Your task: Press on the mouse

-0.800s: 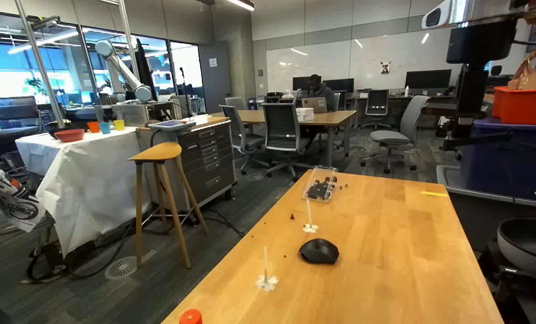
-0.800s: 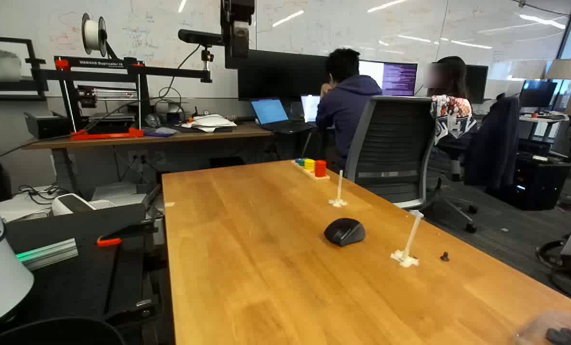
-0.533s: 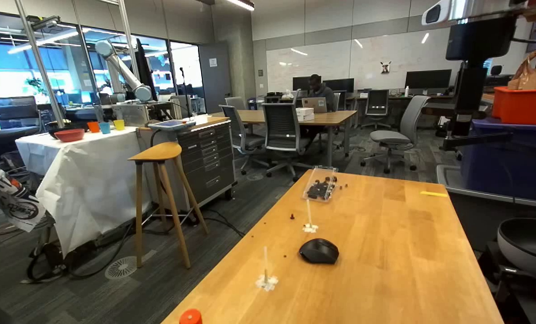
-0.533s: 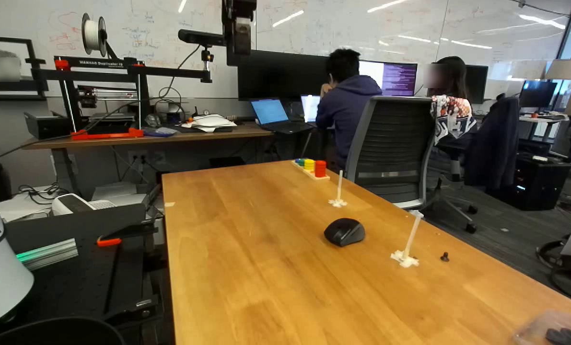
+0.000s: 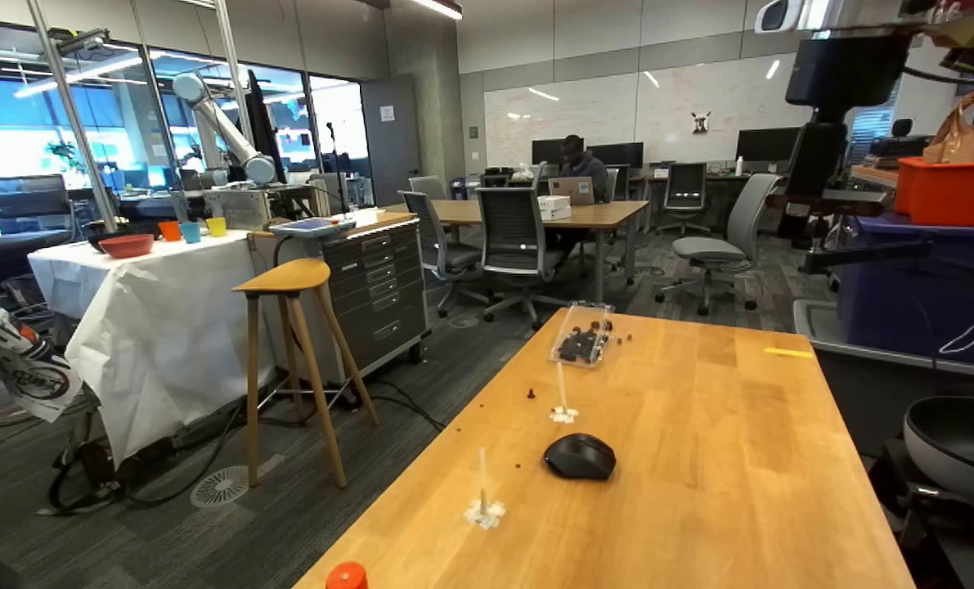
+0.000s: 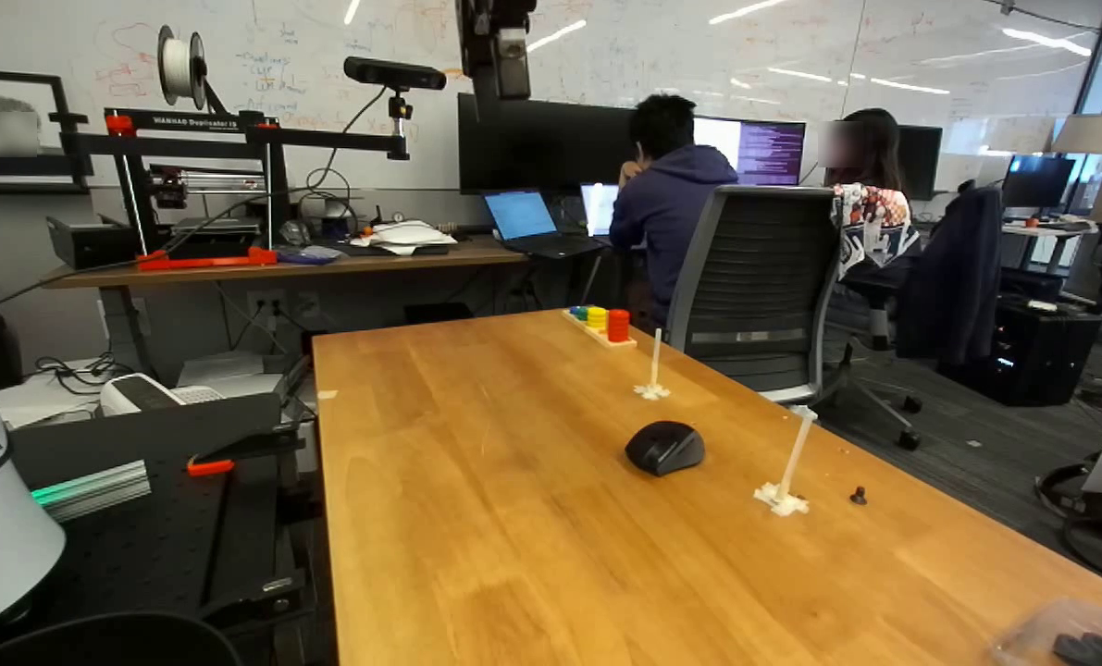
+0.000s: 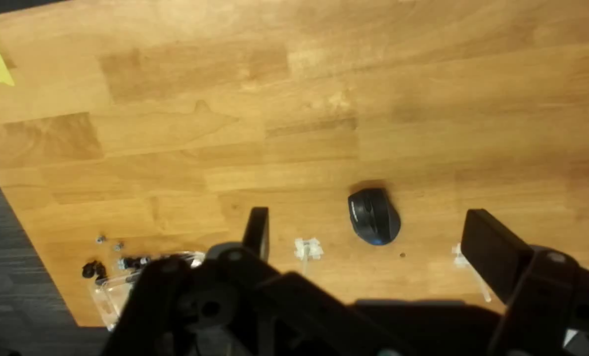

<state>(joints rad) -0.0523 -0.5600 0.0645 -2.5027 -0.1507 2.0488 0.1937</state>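
Observation:
The black mouse (image 7: 375,216) rests on the wooden table (image 7: 185,188). It also shows in both exterior views (image 5: 580,456) (image 6: 665,448). In the wrist view my gripper (image 7: 369,212) is open and empty. Its two dark fingers stand wide apart, with the mouse seen between them from above. In both exterior views the gripper (image 5: 812,164) (image 6: 502,79) hangs high, well above the table and apart from the mouse. It is seen from the side there and is partly cut by the top edge.
Two thin pale rods (image 5: 563,393) (image 5: 482,483) stand upright on taped bases beside the mouse. A clear box with dark pieces (image 5: 582,343) lies at a table end. A stacking toy with coloured discs (image 6: 599,324) sits at the opposite end. A small dark piece (image 6: 859,496) lies near the edge.
The arm and gripper have shifted and tilted: leftward in an exterior view showing the clear box whole, rightward in an exterior view showing the stacking toy. The mouse has not moved.

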